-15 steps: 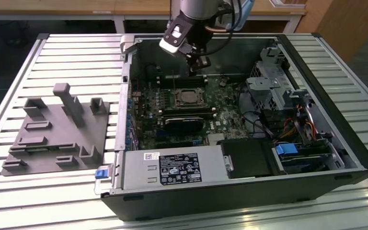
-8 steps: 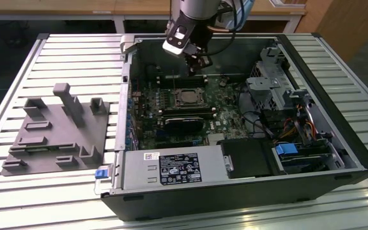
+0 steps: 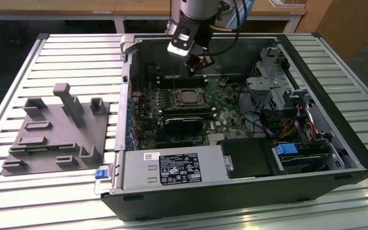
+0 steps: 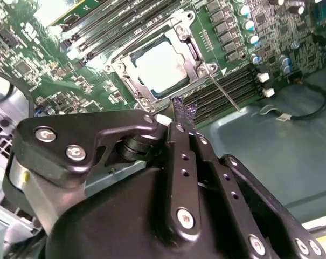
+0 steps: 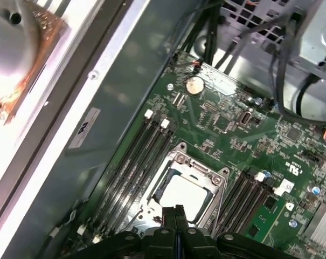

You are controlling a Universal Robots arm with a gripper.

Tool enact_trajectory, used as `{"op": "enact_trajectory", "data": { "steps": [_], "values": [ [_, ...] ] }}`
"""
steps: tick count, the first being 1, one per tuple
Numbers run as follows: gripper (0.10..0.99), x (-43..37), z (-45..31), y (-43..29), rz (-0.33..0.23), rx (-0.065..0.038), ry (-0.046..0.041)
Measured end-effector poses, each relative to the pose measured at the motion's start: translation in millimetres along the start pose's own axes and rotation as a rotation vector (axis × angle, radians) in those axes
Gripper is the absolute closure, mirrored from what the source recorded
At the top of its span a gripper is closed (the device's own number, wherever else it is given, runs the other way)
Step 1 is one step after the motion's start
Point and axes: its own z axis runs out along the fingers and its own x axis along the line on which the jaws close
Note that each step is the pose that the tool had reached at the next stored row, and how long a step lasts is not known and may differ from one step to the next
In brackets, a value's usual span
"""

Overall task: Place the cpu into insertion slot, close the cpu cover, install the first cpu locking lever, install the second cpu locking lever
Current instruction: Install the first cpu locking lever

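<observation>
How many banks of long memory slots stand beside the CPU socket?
2. One bank lies between the cpu and the grey case wall; the other bank lies on the cpu's opposite side.

— What sort of place is this?
— A robotics lab or workshop: a slatted aluminium bench [image 3: 56, 48] carries an opened computer case [image 3: 235, 201] and a grey fixture plate [image 3: 50, 143], with a robot arm [image 3: 197, 10] above.

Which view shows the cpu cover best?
The second wrist view: the cpu cover shows whole and close, with the cpu in its window. In the first wrist view the gripper hides one corner; in the exterior view it looks small.
</observation>
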Motion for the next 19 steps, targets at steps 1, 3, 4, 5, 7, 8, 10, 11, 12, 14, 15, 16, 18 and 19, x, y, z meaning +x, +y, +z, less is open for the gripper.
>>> {"op": "enact_trajectory", "data": {
  "steps": [1,3,4,5,7,8,10,11,12,14,15,16,18,19],
  "values": [
    [0.98,0.0,0.1,0.0,-0.02,0.001,0.0007],
    [0.98,0.0,0.1,0.0,-0.04,0.003,0.0014],
    [0.98,0.0,0.2,0.0,-0.05,0.003,0.0018],
    [0.98,0.0,0.2,0.0,-0.06,0.004,0.0022],
    [0.98,0.0,0.2,0.0,-0.082,0.006,0.0029],
    [0.98,0.0,0.2,0.0,-0.096,0.007,0.0034],
    [0.98,0.0,0.2,-0.1,-0.126,0.009,0.0045],
    [0.98,0.0,0.3,-0.1,-0.143,0.01,0.0052],
    [0.98,0.0,0.4,-0.1,-0.161,0.011,0.0059],
    [0.98,0.0,0.5,-0.1,-0.199,0.013,0.0072],
    [0.98,0.0,0.6,-0.1,-0.217,0.015,0.0079],
    [0.98,0.0,0.7,-0.1,-0.235,0.016,0.0085],
    [0.98,0.0,0.7,-0.1,-0.269,0.018,0.0097],
    [0.98,0.0,0.7,-0.1,-0.283,0.019,0.0103]
  ]
}}
